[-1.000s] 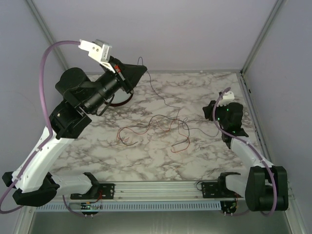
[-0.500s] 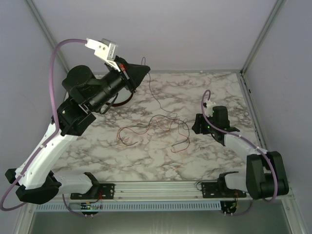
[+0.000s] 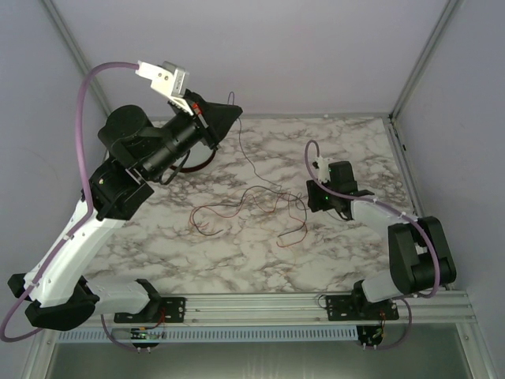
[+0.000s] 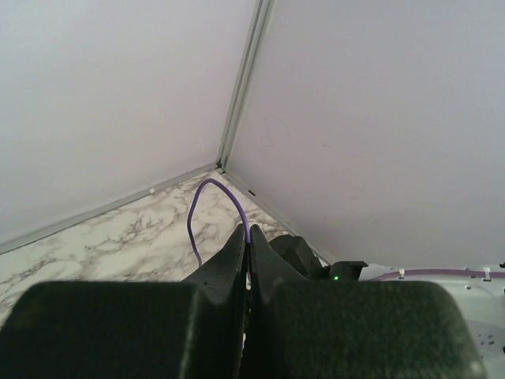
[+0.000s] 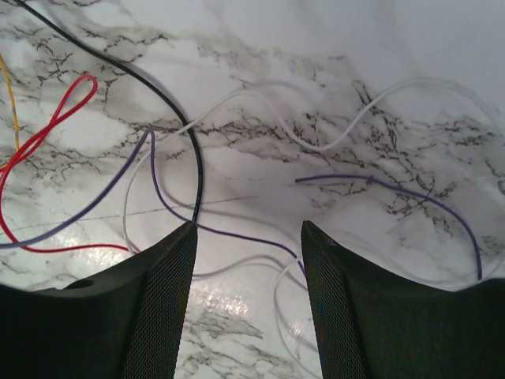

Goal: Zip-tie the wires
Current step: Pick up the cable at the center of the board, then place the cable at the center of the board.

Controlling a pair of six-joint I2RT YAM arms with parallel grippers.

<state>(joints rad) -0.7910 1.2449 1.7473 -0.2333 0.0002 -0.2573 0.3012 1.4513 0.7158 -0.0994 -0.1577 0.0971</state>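
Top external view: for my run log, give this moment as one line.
left gripper: raised, shut on thin purple wire | right gripper: open, low over loose tangle of thin coloured wires on marbled tabletop

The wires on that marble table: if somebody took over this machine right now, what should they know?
Left gripper: shut on a purple wire, raised over the far left of the table.
Right gripper: open, low over the wires, holding nothing.
Wires: loose tangle mid-table.
Done: one strand lifted.
Left: gather them and tie; no zip tie in view.
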